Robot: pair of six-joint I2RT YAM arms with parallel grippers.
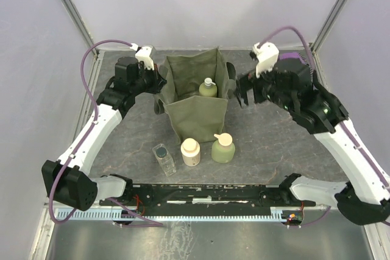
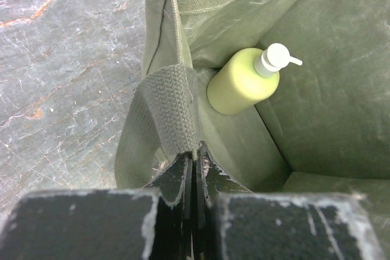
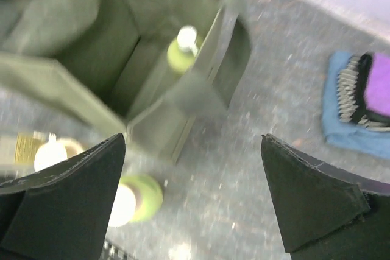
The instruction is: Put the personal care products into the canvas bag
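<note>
Top external view shows you the boxy olive-green canvas bag (image 1: 198,117) standing open, with the yellow-green white-pump bottle (image 1: 208,88) inside. Your left gripper (image 2: 195,156) is pinched tight on the bag's webbing handle (image 2: 173,111). Your right gripper (image 3: 192,141) gapes wide and empty beside the bag. The clear square dark-capped bottle (image 1: 163,158), cream jar-like bottle (image 1: 190,151) and round green peach-capped bottle (image 1: 223,148) stand just in front of the bag.

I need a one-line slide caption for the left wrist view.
Left hand shut on the handle of the bag; a pump bottle leans inside.

Pump bottle (image 1: 208,88) inside canvas bag (image 1: 195,114)
</note>
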